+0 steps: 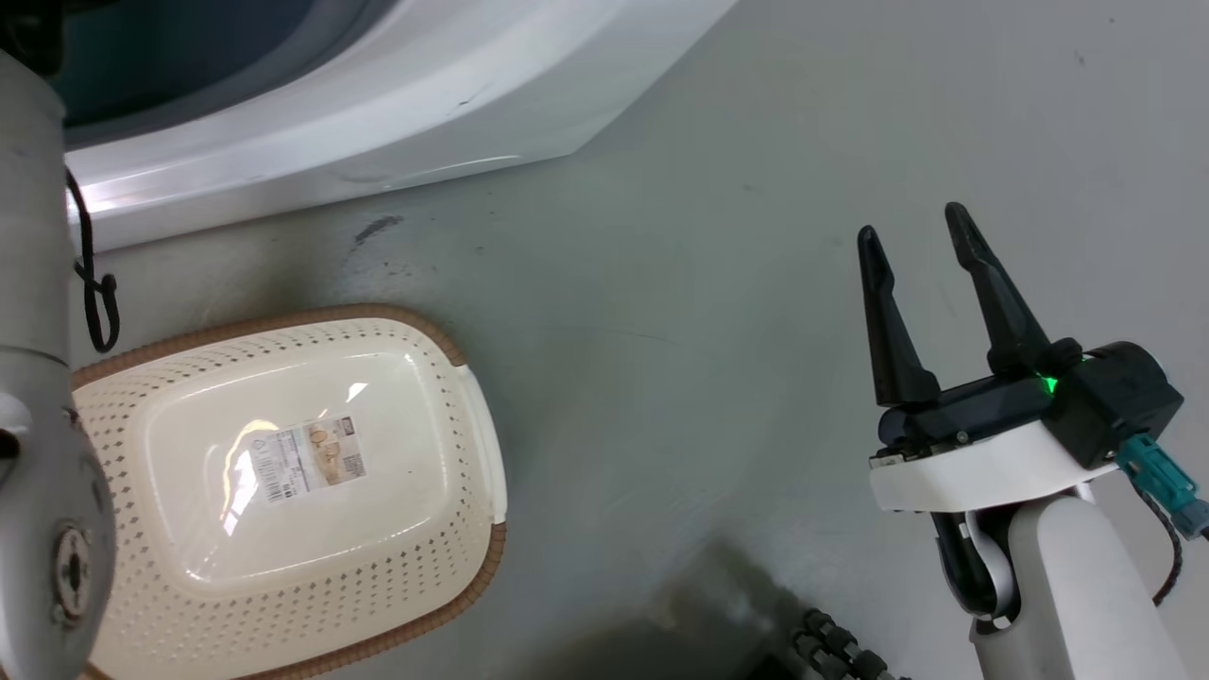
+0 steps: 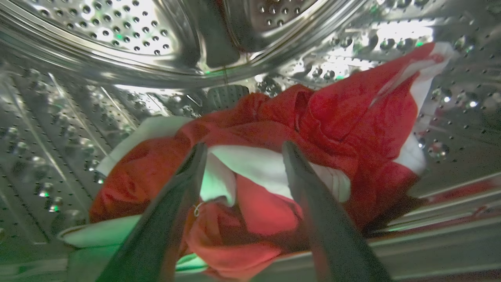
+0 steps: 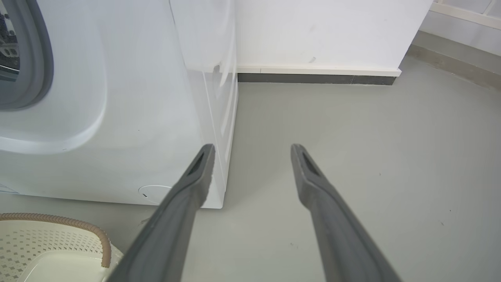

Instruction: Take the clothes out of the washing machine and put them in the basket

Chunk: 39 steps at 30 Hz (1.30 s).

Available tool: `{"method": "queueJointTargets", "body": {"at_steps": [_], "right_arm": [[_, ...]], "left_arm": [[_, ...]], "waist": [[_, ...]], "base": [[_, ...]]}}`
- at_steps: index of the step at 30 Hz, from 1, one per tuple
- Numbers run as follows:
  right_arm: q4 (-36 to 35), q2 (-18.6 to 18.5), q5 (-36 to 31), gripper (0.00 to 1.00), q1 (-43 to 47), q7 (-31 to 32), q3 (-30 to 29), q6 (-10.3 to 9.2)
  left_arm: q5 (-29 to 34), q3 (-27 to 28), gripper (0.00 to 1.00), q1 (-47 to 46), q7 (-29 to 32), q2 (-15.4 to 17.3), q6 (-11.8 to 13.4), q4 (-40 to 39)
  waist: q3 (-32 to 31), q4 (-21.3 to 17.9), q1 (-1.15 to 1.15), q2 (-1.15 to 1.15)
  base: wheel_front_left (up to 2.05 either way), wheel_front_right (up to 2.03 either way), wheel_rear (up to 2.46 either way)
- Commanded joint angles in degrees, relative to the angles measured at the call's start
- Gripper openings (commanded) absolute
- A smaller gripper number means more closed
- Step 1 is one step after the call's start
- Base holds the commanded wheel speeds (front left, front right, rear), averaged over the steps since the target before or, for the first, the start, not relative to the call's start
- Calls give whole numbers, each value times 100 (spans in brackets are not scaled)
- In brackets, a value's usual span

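- The clothes (image 2: 344,117) lie in a crumpled red heap with white bands on the lower curve of the steel drum (image 2: 117,35), inside the washing machine (image 1: 378,104).
- One white-edged corner of the heap climbs the perforated drum wall at the upper right of the left wrist view. Another white band lies folded across the middle.
- The left gripper (image 2: 244,145) points straight into the heap with its two dark fingers spread wide apart, and that middle white band shows between the tips.
- Whether the left fingertips (image 2: 197,156) press into the fabric or sit just above it cannot be told. Nothing is clamped between them.
- In the head view the pale left forearm (image 1: 28,283) runs up the left edge towards the machine's opening.
- The basket (image 1: 283,319) stands on the grey floor (image 1: 708,331) just in front of the machine. Its brown rim faces up and a paper label (image 1: 312,458) is on its bottom.
- The right gripper (image 1: 911,222) hangs over bare floor, well apart from the basket and to the right of it. Its fingers are spread and hold nothing.
- In the right wrist view its fingers point past the machine's front corner. The grey rubber ring (image 3: 43,58) is at the upper left and a white wall (image 3: 313,31) stands beyond.
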Motion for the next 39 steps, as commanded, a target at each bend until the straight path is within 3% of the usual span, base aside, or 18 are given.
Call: {"method": "queueJointTargets", "body": {"at_steps": [1, 11, 16, 21, 22, 29, 35, 39], "right_arm": [[-9, 10, 58, 100, -83, -16, 55, -4], [-28, 11, 392, 100, -128, -15, 394, -4], [-28, 11, 555, 100, -159, -16, 486, -4], [-6, 10, 661, 100, -184, -15, 577, -4], [-13, 11, 671, 100, -189, -15, 581, -4], [38, 10, 702, 100, -193, -15, 578, -4], [110, 9, 621, 100, -202, -16, 534, -4], [179, 8, 499, 100, -135, -16, 448, -4]], "left_arm": [[-36, -13, 100, -140, 258, 76, -37, 155], [46, -172, 100, -797, 1696, 579, -111, 727], [70, -276, 100, -1098, 2246, 657, -136, 775], [78, -300, 100, -1183, 2724, 738, 53, 833], [77, -310, 0, -1177, 2728, 748, 85, 797], [-13, -279, 0, -805, 2323, 760, 281, 510], [-122, -220, 0, -315, 1374, 659, 352, 227], [-222, -197, 0, 140, 414, 531, 325, 122]], "waist": [[52, -103, -1, 0], [255, -587, -1, 0], [414, -721, -1, 0], [462, -826, -1, 0], [469, -834, -1, 0], [331, -775, -1, 0], [49, -605, -1, 0], [-286, -410, -1, 0]], "base": [[0, 0, 0], [0, 0, 0], [0, 0, 0], [0, 0, 0], [0, 0, 0], [0, 0, 0], [0, 0, 0], [0, 0, 0]]}}
